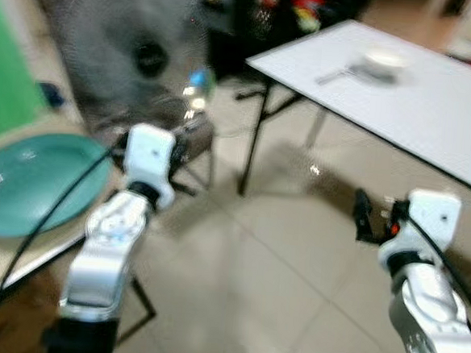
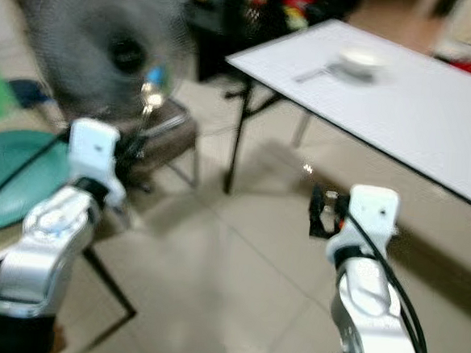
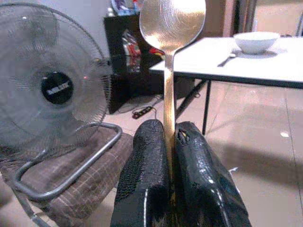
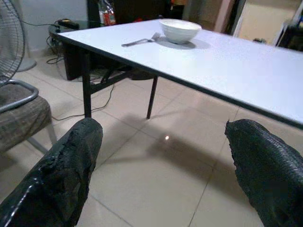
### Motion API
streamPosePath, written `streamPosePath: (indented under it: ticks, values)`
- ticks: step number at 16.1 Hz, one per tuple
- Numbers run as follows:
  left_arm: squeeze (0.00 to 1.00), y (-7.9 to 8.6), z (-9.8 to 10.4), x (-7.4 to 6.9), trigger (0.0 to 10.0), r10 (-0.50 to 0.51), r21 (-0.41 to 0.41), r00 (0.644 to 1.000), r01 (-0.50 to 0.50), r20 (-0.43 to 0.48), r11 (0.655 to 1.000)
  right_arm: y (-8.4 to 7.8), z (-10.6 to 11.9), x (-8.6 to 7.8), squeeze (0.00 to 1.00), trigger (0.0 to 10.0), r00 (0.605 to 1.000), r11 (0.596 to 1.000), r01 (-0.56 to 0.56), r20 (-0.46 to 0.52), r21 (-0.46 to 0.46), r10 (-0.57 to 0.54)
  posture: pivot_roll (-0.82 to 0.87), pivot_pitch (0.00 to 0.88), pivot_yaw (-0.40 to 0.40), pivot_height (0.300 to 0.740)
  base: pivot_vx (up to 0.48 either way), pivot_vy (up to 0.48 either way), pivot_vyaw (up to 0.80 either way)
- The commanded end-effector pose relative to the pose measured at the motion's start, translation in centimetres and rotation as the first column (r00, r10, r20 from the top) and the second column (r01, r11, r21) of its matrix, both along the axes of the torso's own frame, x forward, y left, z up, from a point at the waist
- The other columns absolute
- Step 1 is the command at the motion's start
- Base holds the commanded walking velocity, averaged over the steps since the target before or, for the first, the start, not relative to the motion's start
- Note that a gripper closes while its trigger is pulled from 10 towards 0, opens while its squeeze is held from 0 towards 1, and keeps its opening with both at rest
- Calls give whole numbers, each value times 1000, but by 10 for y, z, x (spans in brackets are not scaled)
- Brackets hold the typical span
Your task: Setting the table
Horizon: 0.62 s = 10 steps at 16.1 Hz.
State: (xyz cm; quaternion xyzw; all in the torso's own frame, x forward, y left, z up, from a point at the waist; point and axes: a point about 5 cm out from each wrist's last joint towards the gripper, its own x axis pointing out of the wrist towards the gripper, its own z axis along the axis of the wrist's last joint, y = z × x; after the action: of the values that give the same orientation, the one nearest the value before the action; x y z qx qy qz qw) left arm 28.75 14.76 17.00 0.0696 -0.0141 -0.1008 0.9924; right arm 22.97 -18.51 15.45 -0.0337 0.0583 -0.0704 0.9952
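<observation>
My left gripper (image 3: 171, 142) is shut on the handle of a metal spoon (image 3: 172, 28), its bowl pointing away from the wrist; the same gripper (image 1: 192, 129) shows in the left eye view, raised over the floor beside a teal plate (image 1: 25, 180) on a near table at my left. My right gripper (image 4: 163, 151) is open and holds nothing; it hangs (image 1: 364, 215) over the tiled floor short of a white table (image 1: 419, 100). On that table's far part sit a white bowl (image 4: 179, 30) and a fork (image 4: 141, 41) beside it.
A standing fan (image 1: 119, 51) and a chair with a plaid cushion (image 3: 61, 165) are ahead on the left. Dark shelving (image 3: 128, 52) stands behind the white table's corner. Black folding legs (image 1: 254, 137) hold that table up. Tiled floor (image 1: 269, 276) lies between me and the table.
</observation>
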Motion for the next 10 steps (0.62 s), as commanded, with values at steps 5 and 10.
streamPosePath:
  ticks: [5, 10]
  values:
    - [0, -5, 9, 8, 10000, -16, -43, 1000, 17, 10, 999, 9, 8, 0, 0, 10000, 994, 995, -95, 54, 27, 94, 7, 0, -10, 740, 198, 0, -86]
    - [0, -20, 10, 16, 10000, -84, -73, 996, 84, 9, 994, -3, 13, -6, 0, 10000, 997, 999, -49, 55, 17, 48, -53, 0, 31, 740, 376, 0, -138]
